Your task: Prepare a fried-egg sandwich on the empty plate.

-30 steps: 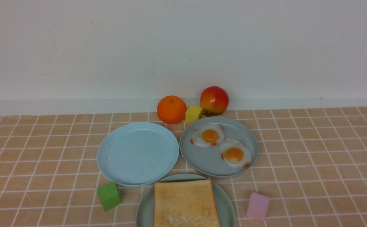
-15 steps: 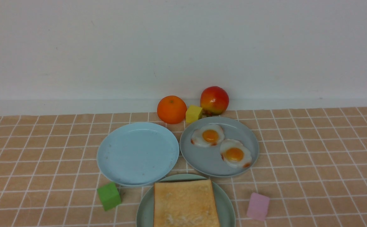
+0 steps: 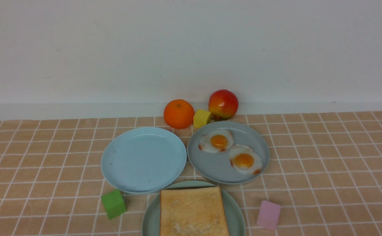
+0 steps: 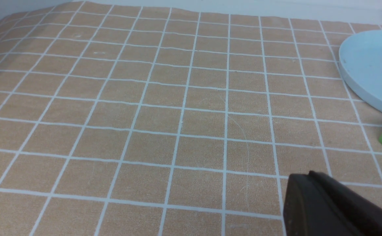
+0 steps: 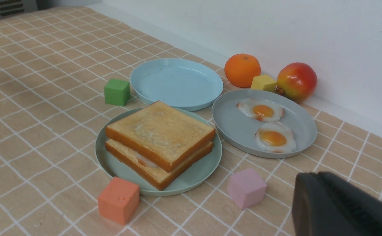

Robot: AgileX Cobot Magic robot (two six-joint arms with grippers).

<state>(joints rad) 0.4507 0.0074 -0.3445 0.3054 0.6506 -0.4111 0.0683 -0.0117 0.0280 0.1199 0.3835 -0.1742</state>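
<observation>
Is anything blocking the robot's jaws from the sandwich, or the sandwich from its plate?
Nothing stands between the sandwich and its pale green plate; it already rests there. Nothing visible covers it from above either, though the right jaws' full path to it isn't shown.

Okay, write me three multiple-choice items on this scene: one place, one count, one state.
1. Where is the sandwich?
A) blue plate
B) green plate
C) bare table

2. How many fried eggs lie on the grey plate?
A) one
B) two
C) three

3. How is the sandwich?
A) closed, egg between slices
B) open, egg on top
C) slices side by side

1: B, the sandwich sits on the green plate.
2: B, two yolks show on the grey plate.
3: A, egg white peeks out between the slices.
</observation>
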